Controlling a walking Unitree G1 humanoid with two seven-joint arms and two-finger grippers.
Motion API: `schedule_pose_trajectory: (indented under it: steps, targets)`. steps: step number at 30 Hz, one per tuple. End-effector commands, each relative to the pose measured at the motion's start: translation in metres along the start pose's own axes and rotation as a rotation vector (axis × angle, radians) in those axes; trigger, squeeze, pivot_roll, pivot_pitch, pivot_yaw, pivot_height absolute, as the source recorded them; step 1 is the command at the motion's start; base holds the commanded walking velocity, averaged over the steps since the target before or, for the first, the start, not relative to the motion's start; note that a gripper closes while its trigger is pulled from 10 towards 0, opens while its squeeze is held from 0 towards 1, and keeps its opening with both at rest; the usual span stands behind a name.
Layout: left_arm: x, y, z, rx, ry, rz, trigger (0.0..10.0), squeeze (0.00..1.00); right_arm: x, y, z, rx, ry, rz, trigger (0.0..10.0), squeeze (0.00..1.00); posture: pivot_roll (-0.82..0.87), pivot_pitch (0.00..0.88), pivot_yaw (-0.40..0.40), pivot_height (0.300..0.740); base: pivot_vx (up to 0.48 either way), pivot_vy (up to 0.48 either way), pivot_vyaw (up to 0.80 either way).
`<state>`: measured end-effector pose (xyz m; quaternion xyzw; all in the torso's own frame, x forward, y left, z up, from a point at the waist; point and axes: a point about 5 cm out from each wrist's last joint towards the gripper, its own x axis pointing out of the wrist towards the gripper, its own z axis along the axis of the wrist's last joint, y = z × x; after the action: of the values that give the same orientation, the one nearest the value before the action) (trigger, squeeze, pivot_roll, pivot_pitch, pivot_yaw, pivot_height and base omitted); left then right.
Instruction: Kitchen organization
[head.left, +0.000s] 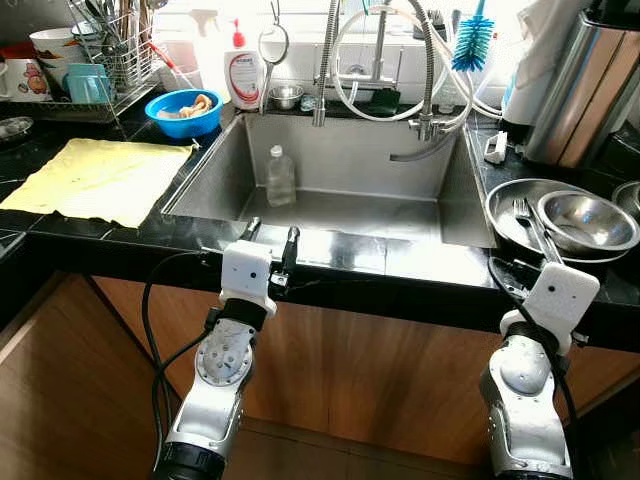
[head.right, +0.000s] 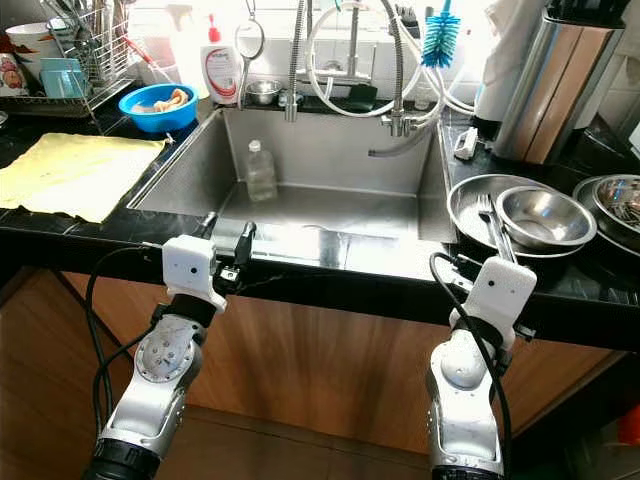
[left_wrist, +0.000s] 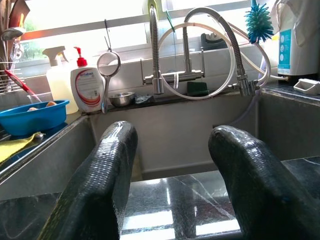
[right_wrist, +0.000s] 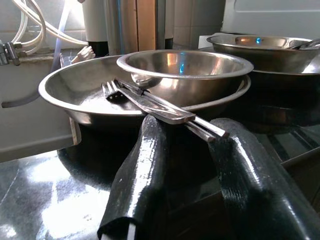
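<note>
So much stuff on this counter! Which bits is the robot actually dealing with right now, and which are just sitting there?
Likely in hand:
right gripper, open at the cutlery handles
cutlery lying in the wide steel plate
steel bowl in that plate

Just lying about:
plastic bottle in the sink
blue bowl
yellow cloth
soap dispenser

Black stone counter (head.left: 330, 262) around a steel sink (head.left: 345, 160). On its left lie a yellow cloth (head.left: 95, 178) and blue bowl (head.left: 183, 112); on its right, a steel pan (head.left: 505, 215).
</note>
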<state>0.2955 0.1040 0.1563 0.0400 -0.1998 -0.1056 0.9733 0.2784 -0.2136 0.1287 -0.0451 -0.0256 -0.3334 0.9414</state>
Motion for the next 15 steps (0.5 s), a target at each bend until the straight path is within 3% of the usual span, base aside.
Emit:
schedule_pose_trajectory:
  steps: [1,12,15]
  targets:
    - [0.0,-0.001,-0.001,0.005,0.011,-0.01,10.0,0.0,0.003,0.0,0.012,0.026,-0.042,-0.004,10.0,0.0,-0.12,0.0,0.036,0.74,0.0,0.0,0.0]
    - [-0.001,-0.001,-0.002,0.008,0.016,-0.008,10.0,0.0,-0.002,0.027,0.004,0.057,0.022,0.169,10.0,0.0,-0.11,0.0,0.032,0.74,0.0,0.0,0.0]
    - [-0.001,-0.001,-0.002,0.008,0.016,-0.008,10.0,0.0,-0.002,0.027,0.005,0.058,0.019,0.171,10.0,0.0,-0.11,0.0,0.032,0.74,0.0,0.0,0.0]
